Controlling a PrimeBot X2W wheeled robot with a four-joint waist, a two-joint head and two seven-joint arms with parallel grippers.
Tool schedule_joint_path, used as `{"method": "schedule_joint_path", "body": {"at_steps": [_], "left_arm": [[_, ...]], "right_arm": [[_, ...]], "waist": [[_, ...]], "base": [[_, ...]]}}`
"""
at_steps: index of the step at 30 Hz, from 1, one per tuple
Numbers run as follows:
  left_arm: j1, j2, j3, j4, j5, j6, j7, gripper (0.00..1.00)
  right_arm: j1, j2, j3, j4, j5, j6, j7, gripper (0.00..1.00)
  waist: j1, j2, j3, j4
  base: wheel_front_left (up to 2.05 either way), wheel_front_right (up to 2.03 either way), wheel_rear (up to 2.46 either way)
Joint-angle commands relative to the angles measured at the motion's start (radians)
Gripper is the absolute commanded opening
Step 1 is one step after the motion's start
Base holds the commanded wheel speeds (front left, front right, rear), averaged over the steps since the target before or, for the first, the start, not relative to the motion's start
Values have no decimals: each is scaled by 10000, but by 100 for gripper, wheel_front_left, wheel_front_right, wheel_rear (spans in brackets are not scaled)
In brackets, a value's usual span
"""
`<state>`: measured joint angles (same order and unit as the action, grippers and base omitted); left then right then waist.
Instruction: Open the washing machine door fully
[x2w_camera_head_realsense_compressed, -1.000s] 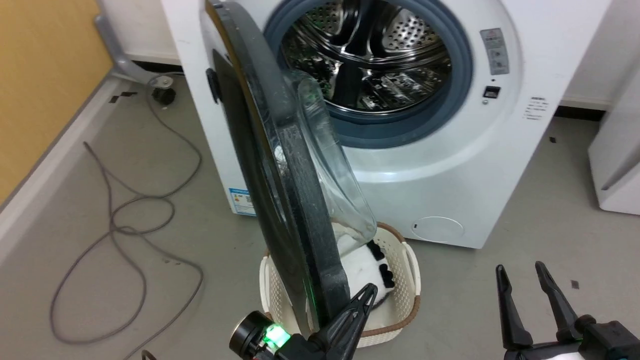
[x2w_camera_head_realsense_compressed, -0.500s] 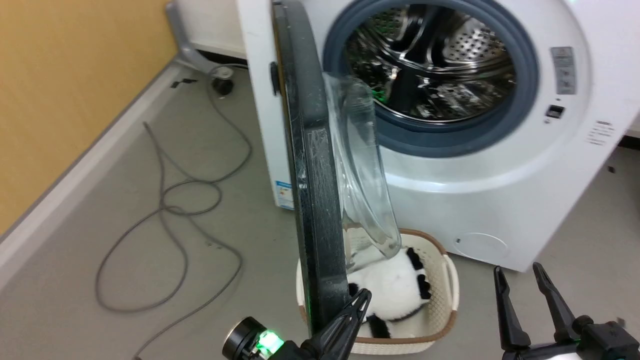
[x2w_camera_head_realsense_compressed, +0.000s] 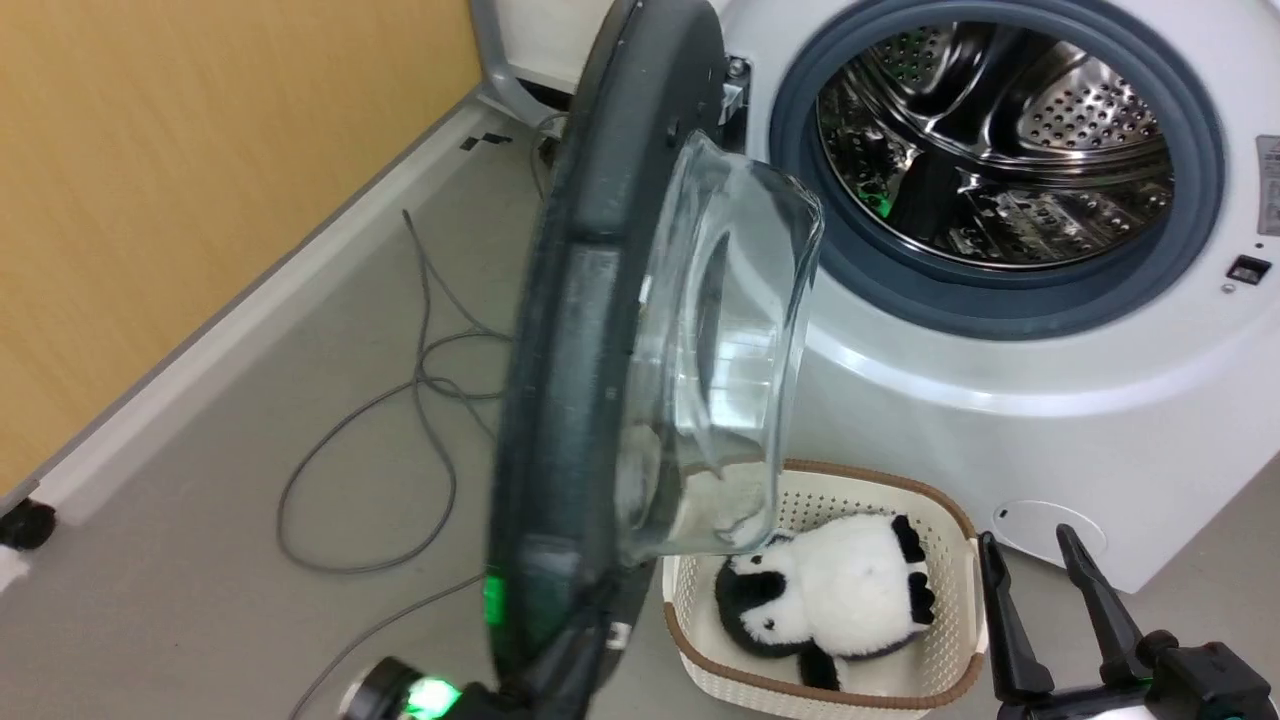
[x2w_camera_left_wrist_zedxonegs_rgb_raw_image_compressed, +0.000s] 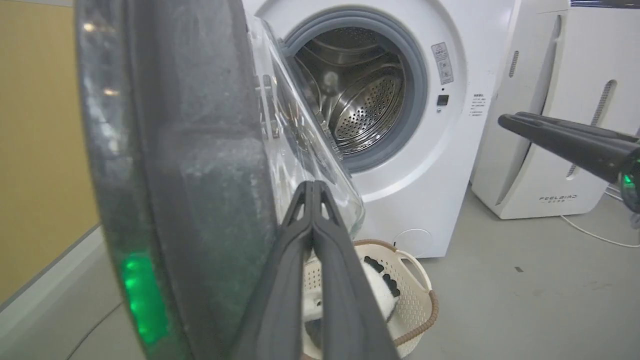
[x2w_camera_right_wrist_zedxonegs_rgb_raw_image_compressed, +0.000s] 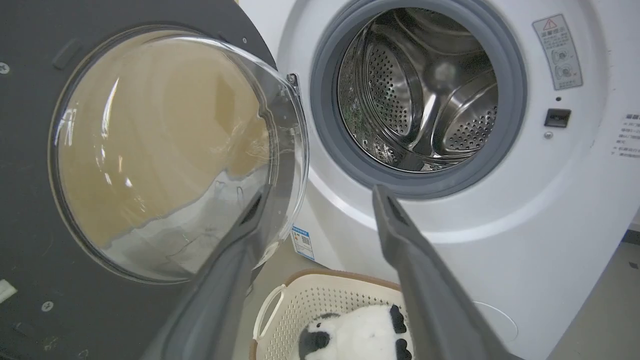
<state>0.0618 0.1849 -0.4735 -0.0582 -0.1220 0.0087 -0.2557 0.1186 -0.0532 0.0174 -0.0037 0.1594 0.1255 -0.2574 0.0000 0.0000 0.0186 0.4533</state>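
my left gripper (x2w_camera_left_wrist_zedxonegs_rgb_raw_image_compressed: 312, 189), fingers together on nothing, sits at the inner face of the washing machine door (x2w_camera_head_realsense_compressed: 590, 300), which stands upright just to its left, well out from the washing machine (x2w_camera_head_realsense_compressed: 1000, 400); my right gripper (x2w_camera_head_realsense_compressed: 1035, 560), fingers apart, is farther off.

Door (x2w_camera_head_realsense_compressed: 570, 330): blk edge, speckled dk grey inner face, clear glass bowl (x2w_camera_head_realsense_compressed: 730, 330) showing ochre thru it. Washer (x2w_camera_head_realsense_compressed: 1000, 420) white w/ grey-blue gasket (x2w_camera_head_realsense_compressed: 1000, 305), shiny steel drum (x2w_camera_head_realsense_compressed: 1090, 110) dotted w/ holes, blue sticker (x2w_camera_right_wrist_zedxonegs_rgb_raw_image_compressed: 302, 241). Basket (x2w_camera_head_realsense_compressed: 945, 650) cream, lattice pattern, brown rim. Plush toy (x2w_camera_head_realsense_compressed: 850, 600) white & blk. Wall (x2w_camera_head_realsense_compressed: 200, 150) ochre; floor (x2w_camera_head_realsense_compressed: 200, 560) & cable (x2w_camera_head_realsense_compressed: 350, 571) grey. Left gripper (x2w_camera_left_wrist_zedxonegs_rgb_raw_image_compressed: 312, 187) & right gripper (x2w_camera_head_realsense_compressed: 1025, 545) dk grey.
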Motion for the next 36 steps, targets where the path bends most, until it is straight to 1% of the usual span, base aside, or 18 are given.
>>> {"method": "schedule_joint_path", "body": {"at_steps": [1,3,4,10,14,19,24,25,30,36], "left_arm": [[125,113,155,-4,-66,105,7,0],[249,295,669,-39,-291,372,6,0],[249,295,669,-39,-291,372,6,0],[56,552,2070,242,-1104,821,-9,0],[-353,702,2867,597,-1487,973,-33,0],[-1029,574,3949,1263,-2219,1015,-54,0],[-1631,637,4765,1690,-2183,1071,-58,0],[-2061,788,5602,2150,-2098,1092,-59,0],[-2428,841,6488,2549,-2175,1119,-59,0],[-3125,993,7322,3281,-2372,787,-60,0]], "right_arm": [[-52,30,-12,-18,56,52,-44,100],[-51,30,-12,-21,53,52,-44,100],[-51,30,-12,-21,53,52,-44,100],[-117,30,59,-5,15,52,-44,100],[-268,30,86,14,-102,52,-44,100],[-490,30,17,18,-250,52,-44,100],[-692,30,-18,9,-456,52,-44,100],[-923,30,-38,14,-656,52,-44,100],[-1133,30,-140,-12,-806,52,-44,100],[-1395,30,-178,-11,-975,52,-44,100]], "waist": [[0,0,17,39],[0,0,63,90],[0,0,63,90],[0,0,242,17],[0,0,492,-128],[0,0,879,-366],[0,0,1297,-592],[0,0,1691,-884],[0,0,2055,-1054],[0,0,2397,-1194]], "base": [[0,0,0],[0,0,0],[0,0,0],[0,0,0],[0,0,0],[0,0,0],[0,0,0],[0,0,0],[0,0,0],[0,0,0]]}}
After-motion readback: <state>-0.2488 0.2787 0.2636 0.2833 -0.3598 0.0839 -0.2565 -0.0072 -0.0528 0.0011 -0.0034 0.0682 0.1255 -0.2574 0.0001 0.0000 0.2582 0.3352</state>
